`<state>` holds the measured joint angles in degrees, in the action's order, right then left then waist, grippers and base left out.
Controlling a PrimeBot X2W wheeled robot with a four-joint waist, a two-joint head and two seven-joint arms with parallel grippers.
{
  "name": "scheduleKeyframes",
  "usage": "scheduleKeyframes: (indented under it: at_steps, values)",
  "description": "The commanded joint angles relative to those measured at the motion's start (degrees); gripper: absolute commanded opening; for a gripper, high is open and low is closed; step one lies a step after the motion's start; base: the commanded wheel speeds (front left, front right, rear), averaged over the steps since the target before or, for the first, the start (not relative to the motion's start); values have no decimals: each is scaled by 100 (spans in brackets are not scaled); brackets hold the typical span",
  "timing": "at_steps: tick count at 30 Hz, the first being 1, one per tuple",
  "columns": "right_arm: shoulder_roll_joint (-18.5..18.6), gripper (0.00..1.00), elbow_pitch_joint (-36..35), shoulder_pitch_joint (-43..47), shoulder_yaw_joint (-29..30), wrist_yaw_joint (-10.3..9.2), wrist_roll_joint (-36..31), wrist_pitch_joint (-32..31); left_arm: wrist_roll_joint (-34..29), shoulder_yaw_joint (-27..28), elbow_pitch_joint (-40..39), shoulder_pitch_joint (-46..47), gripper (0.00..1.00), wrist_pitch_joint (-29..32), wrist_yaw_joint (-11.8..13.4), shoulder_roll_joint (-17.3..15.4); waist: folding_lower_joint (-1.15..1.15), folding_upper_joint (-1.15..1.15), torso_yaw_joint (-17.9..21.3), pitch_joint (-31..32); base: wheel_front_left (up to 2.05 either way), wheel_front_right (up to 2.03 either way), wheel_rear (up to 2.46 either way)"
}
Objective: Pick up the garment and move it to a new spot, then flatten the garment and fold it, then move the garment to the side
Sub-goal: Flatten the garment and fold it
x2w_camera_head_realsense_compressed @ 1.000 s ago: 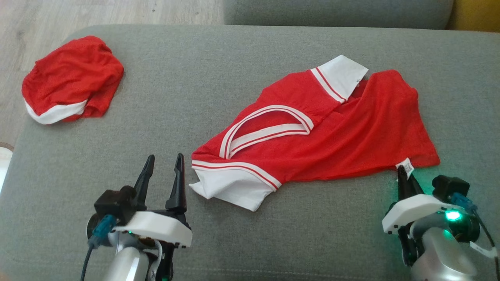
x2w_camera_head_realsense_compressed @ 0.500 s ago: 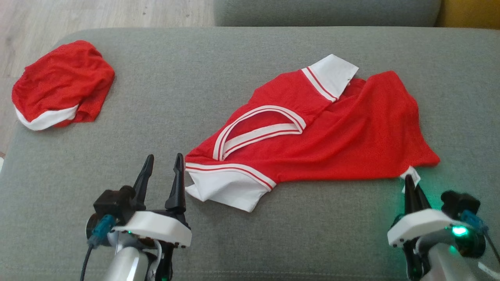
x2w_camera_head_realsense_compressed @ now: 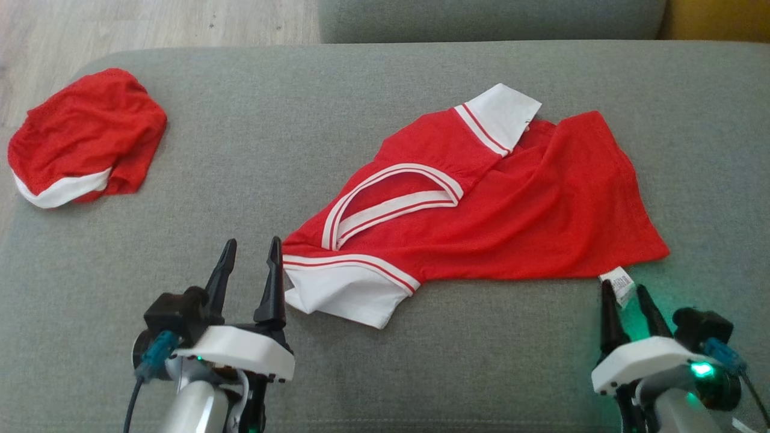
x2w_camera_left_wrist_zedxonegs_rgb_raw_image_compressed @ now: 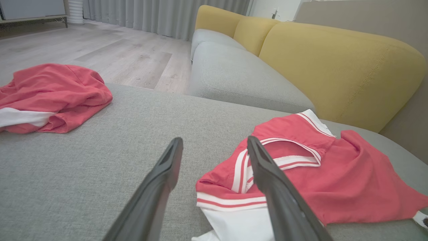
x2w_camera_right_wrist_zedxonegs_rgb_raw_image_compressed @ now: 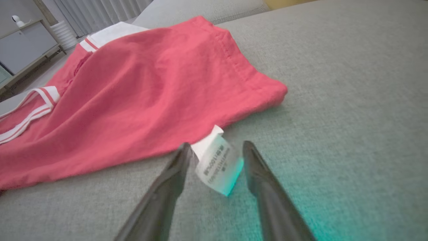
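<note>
Lying garment: the red garment [x2w_camera_head_realsense_compressed: 511,204] is lying spread on the grey cushion [x2w_camera_head_realsense_compressed: 301,120], right of the middle in the head view, and it is slanting and a little wrinkled.
Neckline: the striped neckline [x2w_camera_head_realsense_compressed: 391,204] is facing upward and is gaping open in a loop.
Sleeves: the near white sleeve [x2w_camera_head_realsense_compressed: 343,294] is pointing toward the robot's left side, and the far white sleeve [x2w_camera_head_realsense_compressed: 499,114] is sticking out at the upper edge of the garment.
Care label: the care label [x2w_camera_head_realsense_compressed: 619,279] is hanging out from the lower right hem and is resting on the cushion.
Right gripper: the right gripper [x2w_camera_head_realsense_compressed: 622,287] is standing just below the hem with its two fingers parted. In the right wrist view the care label is lying in the gap between them, and one finger is perhaps touching its edge. The fingers are not pinching it, and they are holding nothing.
Left gripper: the left gripper [x2w_camera_head_realsense_compressed: 252,242] is standing with its fingers spread wide and is gripping nothing. Its inner finger is sitting just beside the near white sleeve; whether it is touching the cloth one cannot tell.
Other cloth: a second red cloth [x2w_camera_head_realsense_compressed: 84,138] with a white edge is lying crumpled at the far left corner of the cushion, well apart from the garment.
Surroundings: a wooden floor [x2w_camera_head_realsense_compressed: 150,24] is showing beyond the cushion, and a yellow backrest [x2w_camera_left_wrist_zedxonegs_rgb_raw_image_compressed: 334,67] is rising behind it in the left wrist view.
</note>
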<state>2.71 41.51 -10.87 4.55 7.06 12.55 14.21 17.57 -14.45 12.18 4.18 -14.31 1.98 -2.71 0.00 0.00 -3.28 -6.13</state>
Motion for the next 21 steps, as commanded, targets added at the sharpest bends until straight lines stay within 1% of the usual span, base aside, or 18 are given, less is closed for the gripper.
scheduleKeyframes:
  at_steps: [1,4,9,10,14,17,21]
  values:
    - [17,100,-185,18,-153,43,-5,78,17,196,-149,192,100,-69,-9,-17,0,0,2,19,0,0,0]
    - [17,100,-346,96,-131,43,-80,78,34,199,-130,166,100,-69,-4,-17,0,0,5,61,0,0,0]
    - [17,100,-917,202,-50,43,-184,78,79,215,-100,85,100,-69,-4,-17,0,0,31,160,0,0,0]
    - [17,100,-917,202,-50,43,-184,78,79,215,-100,85,100,-69,-4,-17,0,0,31,160,0,0,0]
    - [17,100,-1483,278,17,43,-281,78,115,185,40,50,100,-69,-46,-17,0,0,46,207,0,0,0]
    - [17,100,-1896,334,58,43,-360,78,69,108,380,151,100,-69,-147,-17,0,0,37,203,0,0,0]
    - [17,100,-2427,376,58,43,-452,-24,25,-43,1233,532,100,41,-340,-31,0,0,43,166,0,0,0]
